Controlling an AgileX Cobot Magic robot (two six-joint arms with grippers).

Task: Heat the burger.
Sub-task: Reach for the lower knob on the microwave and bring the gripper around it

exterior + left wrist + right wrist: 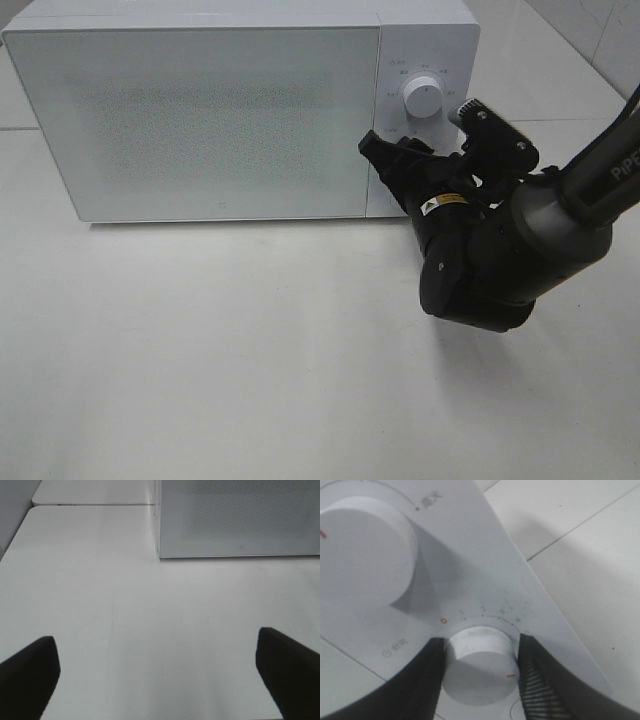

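The burger shows in no view. The white microwave [200, 110] stands at the back of the table with its frosted door closed. My right gripper [481, 642] is at the control panel, shut on the lower knob [480, 672], with one black finger on each side of it. That knob's red mark points away from the 0 on its numbered scale. In the exterior high view the right gripper [395, 165] covers the lower knob, just below the upper knob [424, 100]. My left gripper [160, 675] is open and empty over the bare table, in front of the microwave [235, 520].
The upper knob [365, 555] sits free beside the held one. The white table [200, 350] runs in front of the microwave, and its left edge [15, 545] shows in the left wrist view. A tiled wall stands at the back right.
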